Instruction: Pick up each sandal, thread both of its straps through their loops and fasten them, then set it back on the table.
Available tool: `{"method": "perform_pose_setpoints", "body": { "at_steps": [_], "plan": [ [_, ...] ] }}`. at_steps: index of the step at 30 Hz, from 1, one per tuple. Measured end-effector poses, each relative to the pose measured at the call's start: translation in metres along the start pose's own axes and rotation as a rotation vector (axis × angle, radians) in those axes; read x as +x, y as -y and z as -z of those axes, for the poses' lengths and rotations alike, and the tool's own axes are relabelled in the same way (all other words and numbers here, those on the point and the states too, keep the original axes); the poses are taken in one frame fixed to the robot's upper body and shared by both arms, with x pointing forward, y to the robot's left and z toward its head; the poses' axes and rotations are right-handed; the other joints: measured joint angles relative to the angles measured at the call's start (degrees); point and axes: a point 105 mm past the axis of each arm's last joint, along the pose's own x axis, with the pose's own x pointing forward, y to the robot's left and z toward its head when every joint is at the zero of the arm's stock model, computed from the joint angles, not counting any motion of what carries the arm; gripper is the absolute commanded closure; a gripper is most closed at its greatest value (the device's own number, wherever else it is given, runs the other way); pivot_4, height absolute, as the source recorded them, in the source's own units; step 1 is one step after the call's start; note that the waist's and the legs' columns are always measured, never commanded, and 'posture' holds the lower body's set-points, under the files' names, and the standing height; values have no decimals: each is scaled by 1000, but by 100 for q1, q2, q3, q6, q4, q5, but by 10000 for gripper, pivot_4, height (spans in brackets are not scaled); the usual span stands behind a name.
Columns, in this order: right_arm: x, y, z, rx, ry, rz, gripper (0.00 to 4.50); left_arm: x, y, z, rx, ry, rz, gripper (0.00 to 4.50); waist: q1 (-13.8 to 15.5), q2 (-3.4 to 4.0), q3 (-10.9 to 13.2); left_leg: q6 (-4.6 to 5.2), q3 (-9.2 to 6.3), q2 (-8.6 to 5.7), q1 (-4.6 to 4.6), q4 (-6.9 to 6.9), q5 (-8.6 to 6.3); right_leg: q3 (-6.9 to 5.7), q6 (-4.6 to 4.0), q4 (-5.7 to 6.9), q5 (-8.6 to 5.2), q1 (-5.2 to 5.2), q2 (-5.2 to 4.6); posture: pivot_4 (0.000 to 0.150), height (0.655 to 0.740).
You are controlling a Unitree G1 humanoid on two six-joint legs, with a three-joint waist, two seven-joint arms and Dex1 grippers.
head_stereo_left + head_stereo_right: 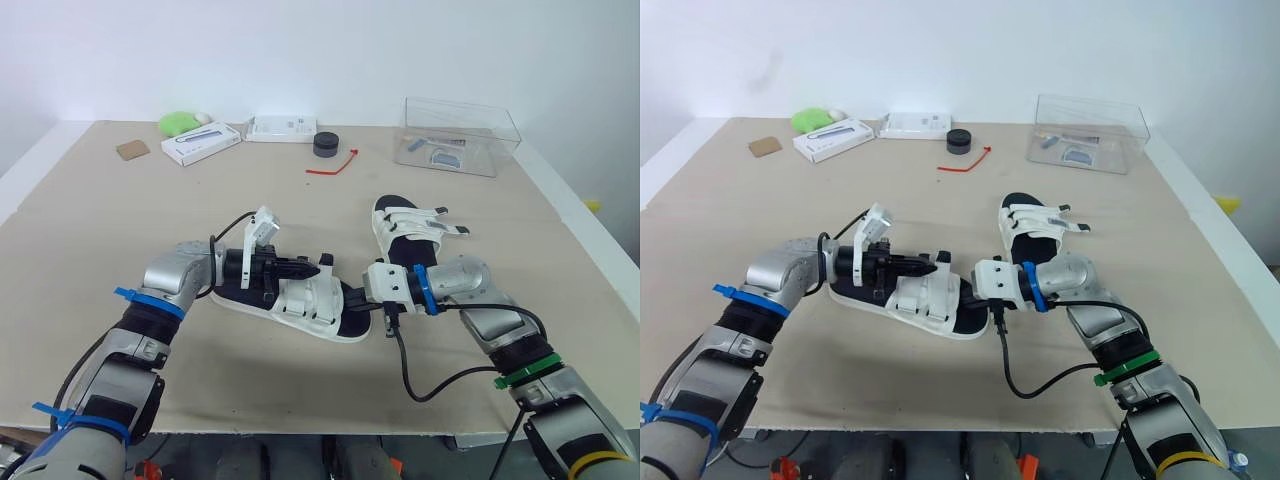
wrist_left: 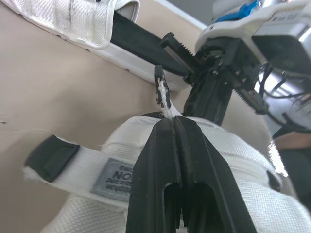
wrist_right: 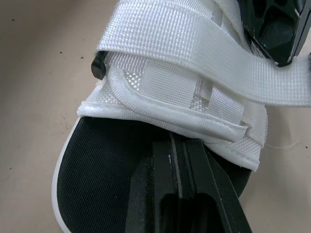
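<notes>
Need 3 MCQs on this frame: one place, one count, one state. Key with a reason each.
1. Where on the table is the clear plastic box?
A. far right corner
B. near left edge
C. between the sandals

2. How many sandals are in view?
A. one
B. two
C. four

3. What is the left hand doing?
A. open above the table
B. shut on a strap tip
C. gripping the box

Key:
1 A: the box stands at the far right, behind the far sandal.
2 B: there is a near sandal and the far one.
3 B: the left wrist view shows it pinching the near sandal's white strap tip.
</notes>
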Motion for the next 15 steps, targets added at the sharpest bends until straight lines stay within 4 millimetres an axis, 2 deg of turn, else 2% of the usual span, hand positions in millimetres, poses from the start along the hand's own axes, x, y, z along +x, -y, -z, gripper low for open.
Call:
{"method": "perform_pose_setpoints", "body": {
  "at_steps": [6, 7, 8, 9, 15],
  "plan": [
    [0, 0, 0, -1, -5, 1, 45000, 4, -4, 2, 58, -26, -10, 44650, 3, -1, 0, 0, -2, -1, -1, 0, 0, -1, 3, 0, 1, 1, -1, 1500, 7400],
    [0, 0, 0, -2, -8, 2, 45000, 6, -6, 2, 86, -44, -18, 40524, 4, -1, 0, 0, -2, -2, -1, 2, 0, -1, 4, 0, 1, 1, -2, 1500, 7400],
    [0, 0, 0, -2, -8, 2, 45000, 6, -7, 2, 91, -47, -19, 39289, 4, -1, 0, 0, -1, -3, -1, 2, 0, -1, 4, 0, 2, 1, -2, 1500, 7400],
    [0, 1, 0, -5, -12, 2, 45000, 6, -10, 1, 143, -71, -36, 36234, 4, -1, 0, 0, -1, -4, 0, 3, 0, 1, 2, 0, 1, 1, -3, 1500, 7400],
    [-1, 1, -1, -9, -12, -2, 45000, -13, -29, -2, 214, -83, -134, 12402, 2, -1, 0, 1, 0, -3, -5, 3, 0, -1, 13, -1, 6, -1, -2, 1500, 7400]
  ]
}}
